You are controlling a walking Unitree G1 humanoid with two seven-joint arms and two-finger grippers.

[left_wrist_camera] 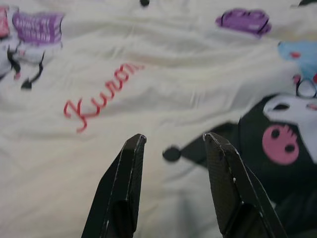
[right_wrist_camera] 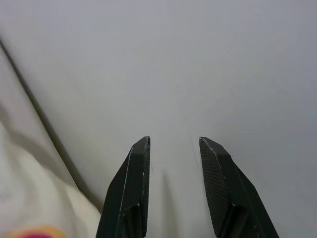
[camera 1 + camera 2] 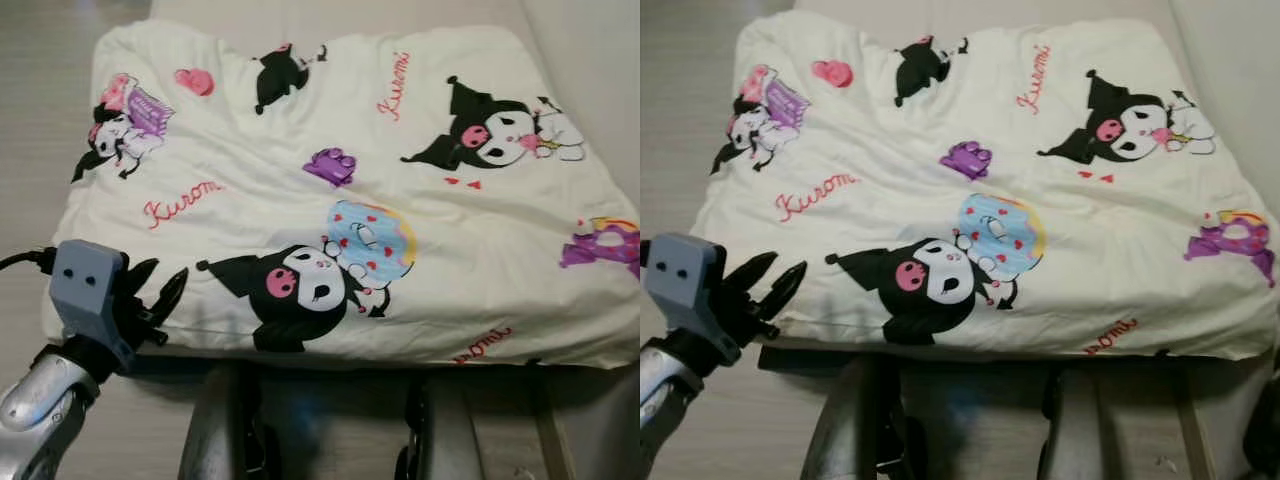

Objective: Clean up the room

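A cream quilt (image 3: 330, 180) printed with black cartoon characters, a purple paw and red script lies spread over a low bed in front of me. My left gripper (image 3: 165, 280) hovers at the quilt's near left corner, open with nothing between its fingers; in the left wrist view the left gripper (image 1: 174, 140) points at the fabric near the red script (image 1: 99, 96). My right gripper (image 2: 174, 141) is open too and faces a plain white wall (image 2: 198, 64), with a bit of the quilt (image 2: 34, 198) beside it.
Pale wood floor (image 3: 40, 120) runs along the bed's left side. A white wall (image 3: 600, 60) stands at the right of the bed. My own dark legs (image 3: 330, 430) stand at the bed's near edge, in its shadow.
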